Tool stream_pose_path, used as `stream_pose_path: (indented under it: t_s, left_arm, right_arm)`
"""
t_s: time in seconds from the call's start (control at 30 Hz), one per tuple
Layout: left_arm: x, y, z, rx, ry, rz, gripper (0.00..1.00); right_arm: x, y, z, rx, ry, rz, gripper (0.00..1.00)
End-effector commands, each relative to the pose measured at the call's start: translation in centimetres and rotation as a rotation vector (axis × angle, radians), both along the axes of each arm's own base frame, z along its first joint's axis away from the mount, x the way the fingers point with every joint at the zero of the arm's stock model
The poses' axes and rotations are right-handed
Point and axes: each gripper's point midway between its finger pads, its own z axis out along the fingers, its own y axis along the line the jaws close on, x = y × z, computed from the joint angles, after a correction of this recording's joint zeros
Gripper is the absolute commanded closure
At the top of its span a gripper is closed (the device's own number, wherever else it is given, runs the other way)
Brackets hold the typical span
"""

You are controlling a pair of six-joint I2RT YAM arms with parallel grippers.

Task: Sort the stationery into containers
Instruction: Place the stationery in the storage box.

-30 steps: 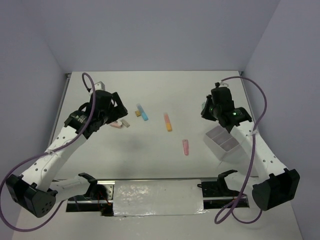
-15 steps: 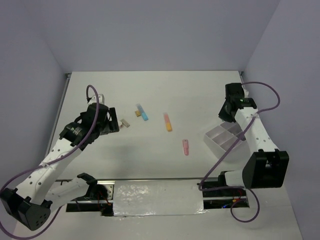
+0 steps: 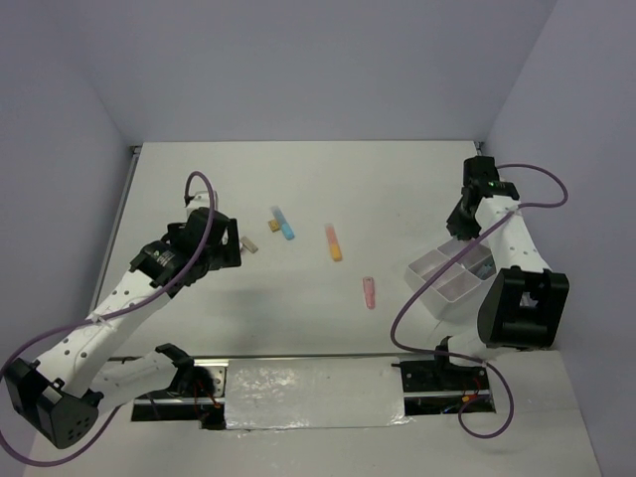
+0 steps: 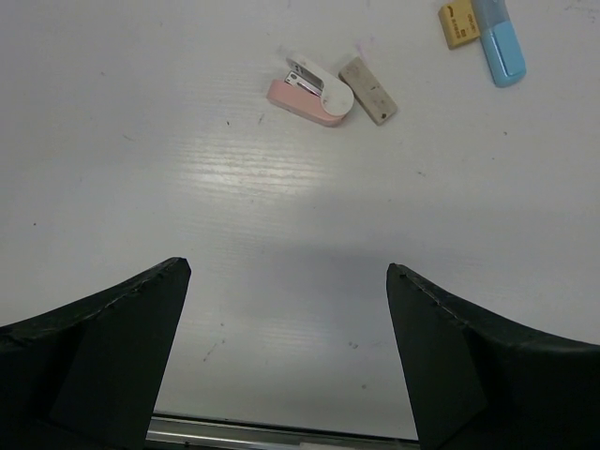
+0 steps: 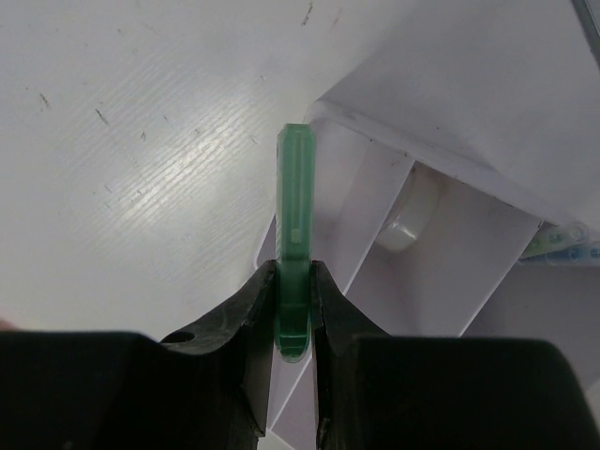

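1. The right jaws are pinching the green marker [image 5: 294, 206] by one end. Its free end is pointing to 12 o'clock in the wrist view, above the tray's [image 5: 441, 234] left edge.
2. Step in hand: binning this marker. The next move is likely calling for centring it over a long compartment, then lowering and releasing.
3. The left jaws are standing spread and empty over the worktop [image 4: 281, 187], facing a pink and white stapler and a tan eraser [image 4: 367, 89] at 12 o'clock.
4. The marker is looking like smooth, grooved plastic. The tray is showing thin, glossy white walls with straight dividers.
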Motion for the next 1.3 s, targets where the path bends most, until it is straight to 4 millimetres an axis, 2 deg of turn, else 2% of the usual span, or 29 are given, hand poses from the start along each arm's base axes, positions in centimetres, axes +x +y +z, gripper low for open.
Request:
stream_pose_path:
  t_s: [0.0,0.1,0.37,0.63,0.8,0.83,0.87,1.13,1.23,1.27]
  left_arm:
    - [0.0,0.6,0.8,0.020,-0.030,0.017,0.01]
    - [0.0,0.3,0.6,0.018,-0.023,0.007,0.01]
    - [-0.2,-0.1,0.6,0.018,-0.023,-0.009,0.01]
    - [-0.5,-0.5,0.8,0.016,-0.032,-0.029,0.01]
    - [-0.6,-0.5,0.9,0.018,-0.038,-0.029,0.01]
    - [-0.6,-0.5,1.0,0.017,-0.041,-0.026,0.01]
    - [-0.7,-0.5,1.0,0.018,-0.040,-0.027,0.01]
    - [-0.7,-0.4,1.0,0.023,-0.042,-0.025,0.01]
    - [-0.7,-0.4,1.1,0.022,-0.044,-0.025,0.01]
    - [-0.7,-0.4,1.0,0.023,-0.042,-0.023,0.01]
  right_arm:
    - [-0.1,0.1,0.9,0.006,-0.028,0.010,1.00]
    - [-0.7,0.6,0.9,0.028,-0.047,0.019,1.00]
    - [-2.6,0.6,0.1,0.023,-0.027,0.008,1.00]
    - [-3.5,0.5,-0.7,0.019,-0.017,-0.011,0.95]
    - [-3.1,0.7,-0.6,0.036,-0.037,-0.011,0.86]
    - [-3.0,0.7,-0.5,0.037,-0.040,-0.010,0.83]
    - [-2.9,0.7,-0.6,0.037,-0.041,-0.011,0.75]
    - [-2.4,0.7,-0.8,0.055,-0.037,-0.007,0.71]
    - [-2.3,0.6,-0.8,0.054,-0.037,-0.007,0.56]
    - [-2.3,0.6,-0.7,0.053,-0.038,-0.005,0.55]
